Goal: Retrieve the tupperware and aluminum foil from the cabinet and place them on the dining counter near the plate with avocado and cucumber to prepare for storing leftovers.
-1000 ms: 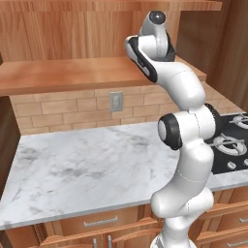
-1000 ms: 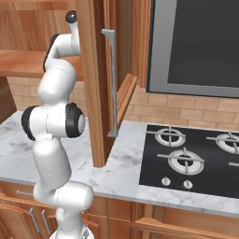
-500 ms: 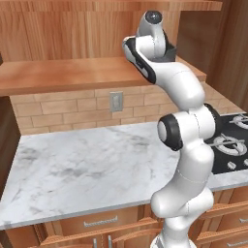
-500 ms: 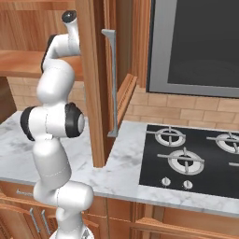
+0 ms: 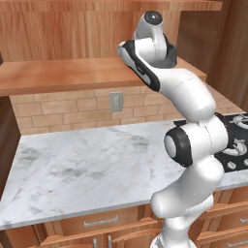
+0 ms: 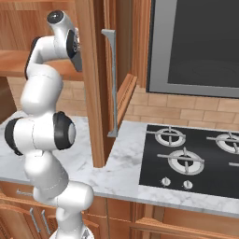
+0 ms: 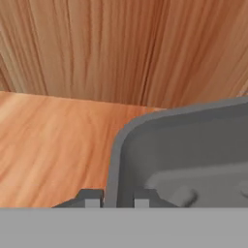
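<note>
Gripping the tub [image 7: 193, 155] by its left rim wall, my gripper [image 7: 114, 198] has its fingertips pinched either side of it on the cabinet shelf [image 7: 53, 145]; I judge the task barely begun, tub unlifted, foil and counter delivery both outstanding.

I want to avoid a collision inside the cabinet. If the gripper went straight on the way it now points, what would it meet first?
The gripper is shut on the rim of the tupperware, so the tub goes with it. Beyond that, probably the plank back of the cabinet; depth is unclear.
</note>
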Tool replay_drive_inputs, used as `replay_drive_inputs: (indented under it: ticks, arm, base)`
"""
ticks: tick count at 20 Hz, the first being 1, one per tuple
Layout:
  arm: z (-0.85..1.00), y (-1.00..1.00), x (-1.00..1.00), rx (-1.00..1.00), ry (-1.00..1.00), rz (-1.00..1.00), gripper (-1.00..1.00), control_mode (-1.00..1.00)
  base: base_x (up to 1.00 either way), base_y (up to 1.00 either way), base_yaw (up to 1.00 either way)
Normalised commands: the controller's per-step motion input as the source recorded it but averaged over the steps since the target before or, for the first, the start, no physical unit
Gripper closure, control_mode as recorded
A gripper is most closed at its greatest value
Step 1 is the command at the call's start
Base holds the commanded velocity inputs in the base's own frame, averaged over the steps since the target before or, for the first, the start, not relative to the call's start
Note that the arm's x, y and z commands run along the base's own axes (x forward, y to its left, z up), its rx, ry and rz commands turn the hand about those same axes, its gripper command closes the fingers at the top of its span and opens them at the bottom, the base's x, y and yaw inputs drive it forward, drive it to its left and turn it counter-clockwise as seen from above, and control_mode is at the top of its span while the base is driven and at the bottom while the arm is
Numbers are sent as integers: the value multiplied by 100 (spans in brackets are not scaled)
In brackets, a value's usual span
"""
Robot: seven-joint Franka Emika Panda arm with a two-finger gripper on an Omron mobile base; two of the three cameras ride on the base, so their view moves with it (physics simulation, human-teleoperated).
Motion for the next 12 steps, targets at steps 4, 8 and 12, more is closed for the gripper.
replay_drive_inputs:
  ticks: [4, 8, 12]
  arm:
    - [19, 3, -100, 0, -2, 7, 100, -100]
    - [28, 0, -100, 0, -12, 6, 100, -100]
    - [4, 1, -100, -2, -8, 9, 100, -100]
  base:
    - [0, 0, 0]
    - [0, 0, 0]
    - [0, 0, 0]
